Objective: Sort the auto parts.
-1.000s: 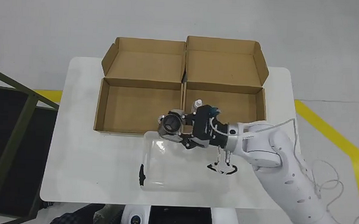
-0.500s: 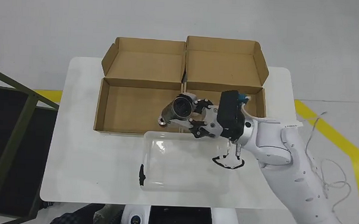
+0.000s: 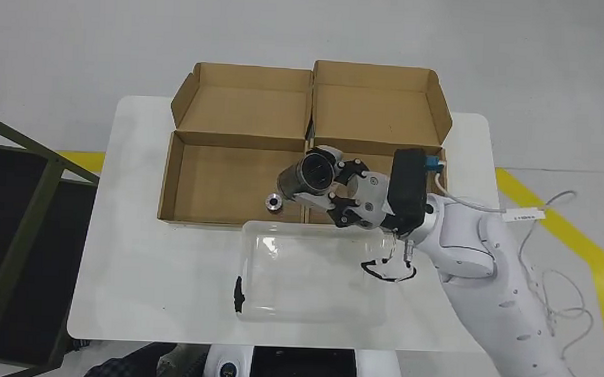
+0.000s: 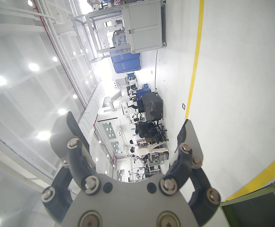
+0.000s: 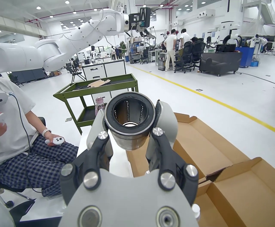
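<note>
Bearing tube (image 3: 310,174) sits squeezed between the right gripper's (image 3: 329,187) fingers, tilted with its open end up, over the left cardboard box's (image 3: 222,176) three o'clock edge. Its arm reaches in from four o'clock. The left gripper's (image 4: 129,123) fingers are spread wide and hold nothing.

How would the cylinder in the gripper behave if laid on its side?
The cylinder is round and smooth, so it would probably roll. Its thick metal walls suggest it is stiff and fairly heavy. Its polished side might slip in the right gripper.

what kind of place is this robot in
Probably a large robotics lab or factory hall: a yellow floor line, a green metal cart, office chairs at workstations, and the right gripper holding a steel bearing.
</note>
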### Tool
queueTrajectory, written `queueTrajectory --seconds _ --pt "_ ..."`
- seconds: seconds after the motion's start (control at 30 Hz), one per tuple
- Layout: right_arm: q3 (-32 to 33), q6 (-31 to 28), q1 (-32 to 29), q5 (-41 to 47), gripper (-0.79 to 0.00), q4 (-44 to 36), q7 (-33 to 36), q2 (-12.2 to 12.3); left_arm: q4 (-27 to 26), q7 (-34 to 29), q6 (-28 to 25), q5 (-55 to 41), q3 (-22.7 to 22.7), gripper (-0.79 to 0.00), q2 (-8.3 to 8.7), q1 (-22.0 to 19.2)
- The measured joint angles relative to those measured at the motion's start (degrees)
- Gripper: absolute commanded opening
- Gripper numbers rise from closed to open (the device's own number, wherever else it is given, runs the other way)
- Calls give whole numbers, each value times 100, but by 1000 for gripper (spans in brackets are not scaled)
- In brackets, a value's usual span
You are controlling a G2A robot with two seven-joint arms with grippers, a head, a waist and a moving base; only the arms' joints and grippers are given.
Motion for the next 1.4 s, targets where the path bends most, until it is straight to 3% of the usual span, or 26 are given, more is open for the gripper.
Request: queueTrajectory --seconds 0.37,0.87,1.4 --pt "-175 74 119 -128 -785 109 52 -29 0 0 0 0 0 0 0 0" --pt "-1237 725 788 -1140 -785 748 500 -246 0 0 0 0 0 0 0 0" --pt "-2195 1498 1825 -1529 -785 2294 468 -688 0 0 0 0 0 0 0 0"
